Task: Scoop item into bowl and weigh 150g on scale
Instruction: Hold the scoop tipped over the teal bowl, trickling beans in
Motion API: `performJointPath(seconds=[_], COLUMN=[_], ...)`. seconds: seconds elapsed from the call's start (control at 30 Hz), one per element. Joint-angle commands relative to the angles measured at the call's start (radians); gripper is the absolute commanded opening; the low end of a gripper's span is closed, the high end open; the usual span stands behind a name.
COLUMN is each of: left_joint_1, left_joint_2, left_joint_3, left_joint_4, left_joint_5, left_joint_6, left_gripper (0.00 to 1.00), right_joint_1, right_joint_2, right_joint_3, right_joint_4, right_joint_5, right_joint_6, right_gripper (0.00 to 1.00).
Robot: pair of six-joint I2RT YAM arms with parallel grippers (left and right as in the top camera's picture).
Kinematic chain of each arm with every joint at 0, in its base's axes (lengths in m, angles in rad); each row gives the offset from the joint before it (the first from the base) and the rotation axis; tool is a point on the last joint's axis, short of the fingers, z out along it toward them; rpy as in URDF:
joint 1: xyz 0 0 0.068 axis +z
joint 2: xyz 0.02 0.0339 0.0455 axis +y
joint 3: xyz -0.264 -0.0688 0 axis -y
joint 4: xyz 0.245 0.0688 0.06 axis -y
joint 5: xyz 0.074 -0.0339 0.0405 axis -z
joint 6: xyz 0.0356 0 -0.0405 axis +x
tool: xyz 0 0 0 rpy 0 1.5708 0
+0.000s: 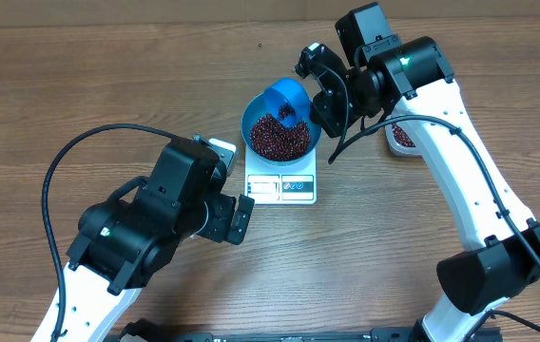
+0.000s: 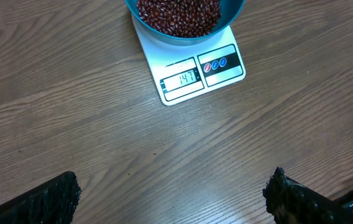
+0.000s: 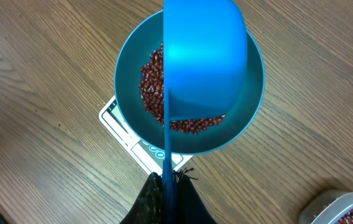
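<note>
Over on the left, the left tool (image 2: 171, 200) hung released, its jaws spread wide over bare counter (image 2: 71, 112), holding nothing and well short of the scale (image 2: 192, 73). The scale sat flat with the bowl (image 1: 250, 130) on top, and the beans (image 1: 276, 139) lay heaped inside it. From the left wrist view the display looked to read 147, just shy of the target. Above the bowl the blue scoop (image 3: 204, 56) was tipped over on its side, its handle running down into the right tool (image 3: 166, 186), which was clenched on it. A few beans showed in the scoop's mouth from overhead. To the right, near the arm, stood the clear tub (image 3: 345, 210) with more beans.

To my eye the pour was nearly done, so only a bean or two should go in at a time. The scoop wanted a slow, slight roll, kept over the middle of the bowl without touching the rim, since any press would upset the reading. A pause for the display to settle seemed wise
</note>
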Motion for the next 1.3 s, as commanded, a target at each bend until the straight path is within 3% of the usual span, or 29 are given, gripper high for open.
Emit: performJointPath(seconds=[0.0, 0.63, 0.8, 1.27], left_joint_1=[0.005, 0.005, 0.005, 0.005], left_joint_2=[0.004, 0.004, 0.004, 0.004], left_joint_3=[0.021, 0.021, 0.021, 0.021], left_joint_4=[0.004, 0.003, 0.004, 0.003], left_joint_5=[0.0, 0.0, 0.0, 0.0], left_joint_6=[-0.014, -0.014, -0.014, -0.014], left_gripper=[0.99, 0.99, 0.99, 0.99], right_joint_1=[0.002, 0.031, 0.049, 0.037], right_joint_2=[-0.022, -0.022, -0.022, -0.022], right_joint_3=[0.027, 0.027, 0.027, 0.027], right_joint_4=[0.006, 0.009, -0.031, -0.022], right_joint_5=[-0.012, 0.165, 0.105, 0.108], right_joint_6=[0.003, 0.007, -0.063, -0.05], right_gripper=[0.04, 0.04, 0.04, 0.04])
